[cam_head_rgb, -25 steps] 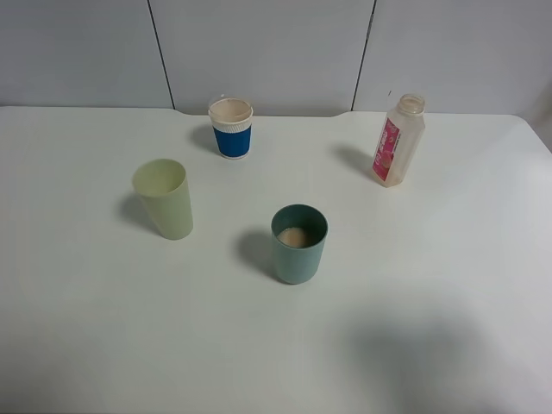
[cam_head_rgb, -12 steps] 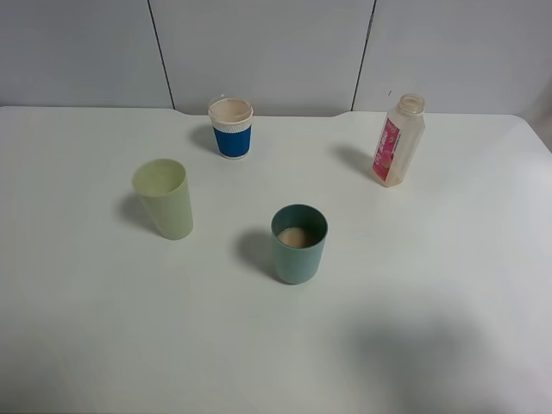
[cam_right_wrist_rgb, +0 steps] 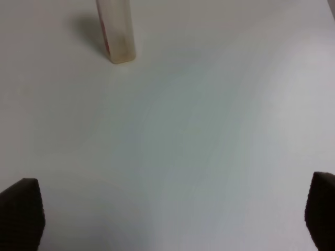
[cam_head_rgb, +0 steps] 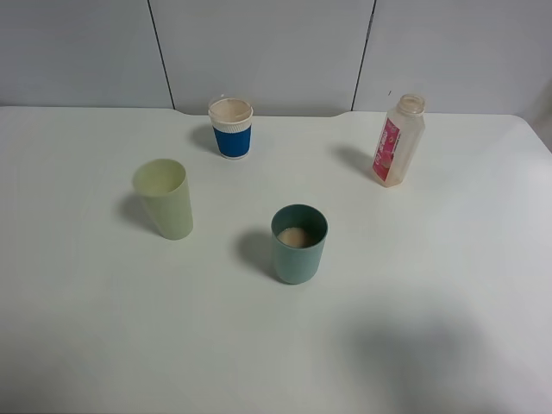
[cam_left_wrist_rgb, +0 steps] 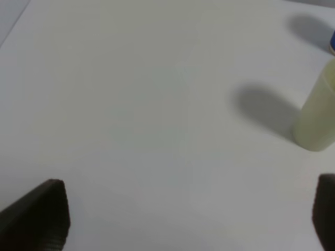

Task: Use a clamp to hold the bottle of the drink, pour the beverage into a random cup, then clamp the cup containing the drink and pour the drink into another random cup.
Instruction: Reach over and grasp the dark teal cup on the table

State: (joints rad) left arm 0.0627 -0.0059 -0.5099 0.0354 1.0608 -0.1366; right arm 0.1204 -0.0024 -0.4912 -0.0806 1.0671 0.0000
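Observation:
The bottle [cam_head_rgb: 398, 141] stands upright at the back right of the table, with a pink-red label and an open neck. Its base also shows in the right wrist view [cam_right_wrist_rgb: 116, 30]. The teal cup [cam_head_rgb: 299, 244] stands near the middle and holds a little beige beverage [cam_head_rgb: 295, 237]. The pale yellow-green cup [cam_head_rgb: 164, 198] stands to its left and also shows in the left wrist view [cam_left_wrist_rgb: 316, 119]. Neither gripper shows in the exterior view. My left gripper [cam_left_wrist_rgb: 188, 219] and right gripper [cam_right_wrist_rgb: 170, 219] are open and empty above bare table, far from the cups.
A blue-sleeved paper cup [cam_head_rgb: 231, 128] stands at the back, left of centre. The white table [cam_head_rgb: 276, 345] ends at a grey panelled wall behind. A soft shadow lies on the table at the front right.

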